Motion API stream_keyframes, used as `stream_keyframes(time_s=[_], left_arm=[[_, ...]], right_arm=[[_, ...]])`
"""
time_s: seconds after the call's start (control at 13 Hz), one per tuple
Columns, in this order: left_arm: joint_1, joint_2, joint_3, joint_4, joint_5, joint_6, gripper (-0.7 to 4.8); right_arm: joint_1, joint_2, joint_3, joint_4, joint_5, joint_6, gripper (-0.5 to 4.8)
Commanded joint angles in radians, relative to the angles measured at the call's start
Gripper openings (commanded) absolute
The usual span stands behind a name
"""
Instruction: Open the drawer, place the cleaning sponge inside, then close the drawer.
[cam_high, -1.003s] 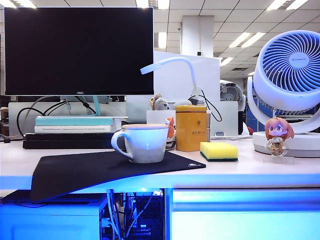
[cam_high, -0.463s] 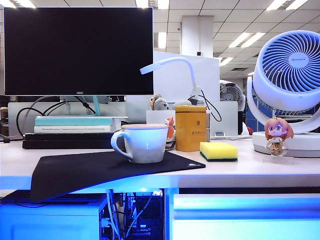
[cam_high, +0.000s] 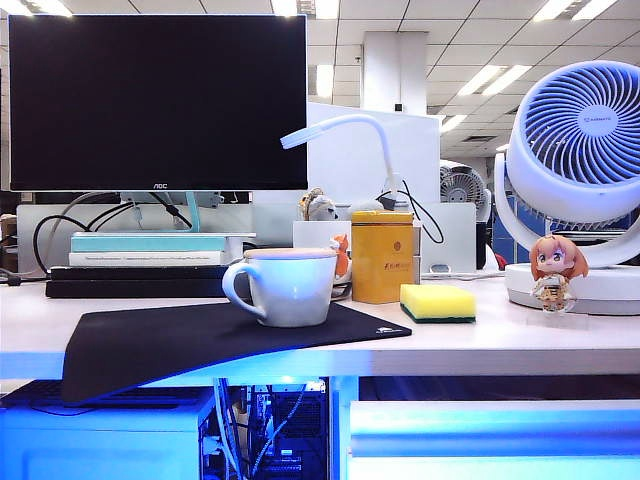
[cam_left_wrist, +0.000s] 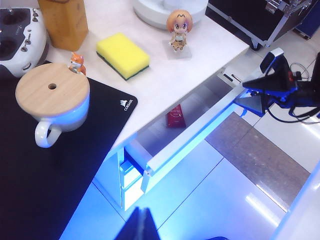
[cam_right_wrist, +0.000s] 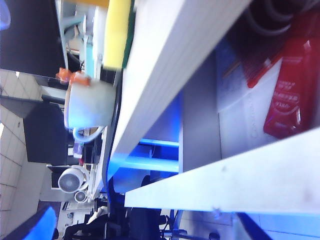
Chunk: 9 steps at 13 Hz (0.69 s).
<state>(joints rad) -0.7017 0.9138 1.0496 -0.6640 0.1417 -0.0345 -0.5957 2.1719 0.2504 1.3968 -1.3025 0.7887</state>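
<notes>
Cup (cam_high: 289, 286): white, wooden lid, on black mat (cam_high: 200, 340).

Tin (cam_high: 381, 256): yellow-orange, behind the sponge.

Sponge (cam_high: 438, 302): yellow foam block, thin dark green base, flat on the desk (cam_high: 560, 335), touching no fingers.

Drawer (cam_left_wrist: 200, 131): white, blue-lit, pulled out; a red packet (cam_left_wrist: 175, 116) inside.

Left gripper (cam_left_wrist: 142, 225): high above the floor, well away from the sponge; fingers shut.

Right gripper (cam_left_wrist: 260, 87): at the drawer's outer end, fingers spread wide, empty.

"AOC" stands on the monitor (cam_high: 157, 100) bezel and "CORSAIR" on the black mouse mat (cam_left_wrist: 30, 170).
</notes>
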Motion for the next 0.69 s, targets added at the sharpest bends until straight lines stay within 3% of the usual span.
stream_keyframes(time_s=[0.08, 0.69], left_arm=[[-0.001, 0.0, 0.001, 0.003, 0.001, 0.001, -0.06], [-0.001, 0.0, 0.001, -0.011, 0.001, 0.001, -0.06]], right_arm=[[0.001, -0.023, -0.011, 0.021, -0.023, -0.018, 4.79], [0.002, -0.115, -0.089, 0.021, -0.093, 0.029, 4.79]])
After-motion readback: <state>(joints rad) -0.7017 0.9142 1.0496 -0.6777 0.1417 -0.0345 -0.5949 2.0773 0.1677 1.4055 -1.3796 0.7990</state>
